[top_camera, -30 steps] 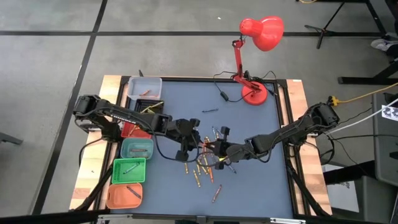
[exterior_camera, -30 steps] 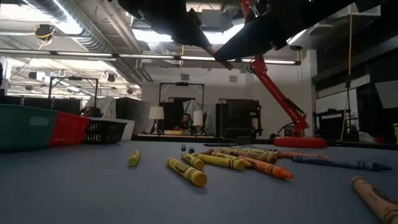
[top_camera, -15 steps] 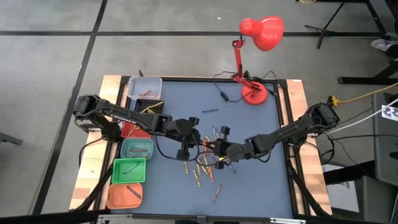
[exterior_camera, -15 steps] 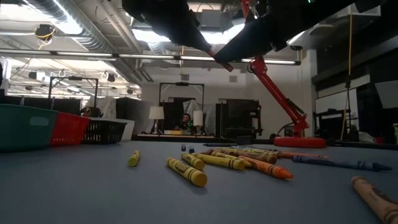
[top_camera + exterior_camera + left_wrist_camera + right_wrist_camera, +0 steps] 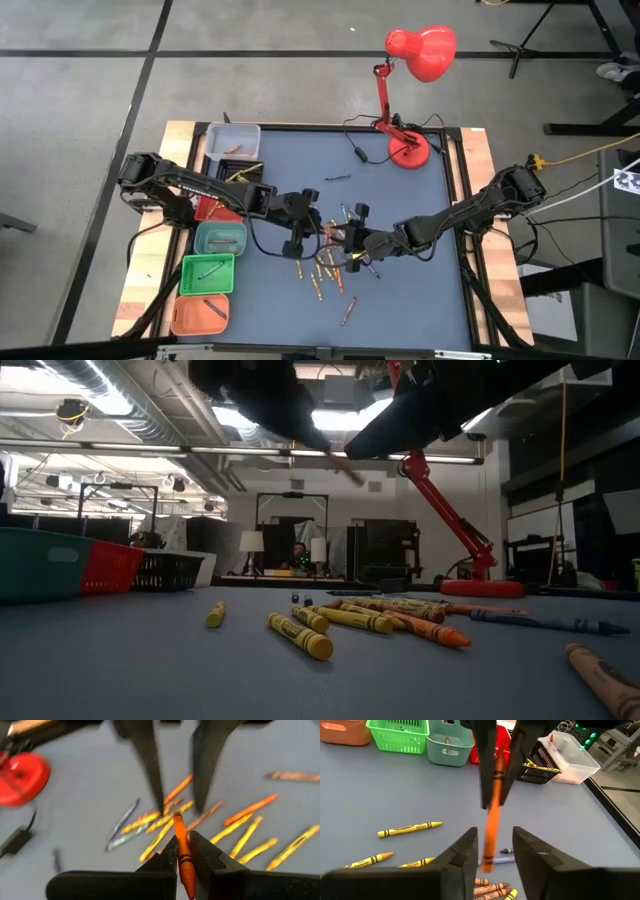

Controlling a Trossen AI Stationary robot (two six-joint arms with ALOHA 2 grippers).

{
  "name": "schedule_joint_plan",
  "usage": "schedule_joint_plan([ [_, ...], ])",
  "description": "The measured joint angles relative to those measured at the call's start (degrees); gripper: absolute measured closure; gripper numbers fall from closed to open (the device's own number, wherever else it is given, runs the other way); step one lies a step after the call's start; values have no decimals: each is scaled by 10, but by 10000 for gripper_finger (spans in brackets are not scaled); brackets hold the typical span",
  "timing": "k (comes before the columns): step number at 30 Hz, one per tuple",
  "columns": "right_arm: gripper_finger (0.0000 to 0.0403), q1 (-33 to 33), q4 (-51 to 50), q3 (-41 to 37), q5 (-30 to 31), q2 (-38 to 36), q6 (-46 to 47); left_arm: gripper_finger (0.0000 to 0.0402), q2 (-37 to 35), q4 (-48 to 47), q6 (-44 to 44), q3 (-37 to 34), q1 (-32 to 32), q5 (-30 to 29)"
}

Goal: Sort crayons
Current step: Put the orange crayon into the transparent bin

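Note:
My left gripper [image 5: 182, 840] is shut on an orange crayon [image 5: 178, 826], held high above the loose crayons [image 5: 330, 265] that lie flat on the blue mat. My right gripper [image 5: 495, 832] faces it from the table's right. It is open, its fingers standing on either side of the crayon's free end [image 5: 488, 862] with a gap on both sides. In the high view the two grippers [image 5: 322, 232] [image 5: 347, 240] meet tip to tip over the pile. The low view shows the crayon [image 5: 345, 466] blurred between them. My left gripper pinches the orange crayon between its two fingers [image 5: 184, 856]. The crayon lies along the fingers and sticks out beyond their tips toward my right gripper. The fingers slant down from the table's left. The crayon is lifted clear of the mat.
Along the table's left side stands a row of small bins: pale [image 5: 232, 140], black [image 5: 246, 180], red [image 5: 208, 208], teal [image 5: 220, 238], green [image 5: 207, 273], orange [image 5: 200, 314]. A red desk lamp [image 5: 408, 150] stands at the far right, its cable [image 5: 355, 155] beside it.
Both arms have stayed over the pile. The orange crayon, held between both grippers' tips a moment ago, now stays with my left gripper alone. My right gripper's fingers have drawn apart from it, and the crayon's free end has swung a little in the low view.

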Motion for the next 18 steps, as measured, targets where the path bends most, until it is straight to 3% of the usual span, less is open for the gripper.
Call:
schedule_joint_plan([
  [7,252,0,-30,0,0,0,3,390,-36,-106,-1,0,38,-102],
  [18,253,0,-82,0,0,0,68,390,-80,-314,-16,0,152,-332],
])
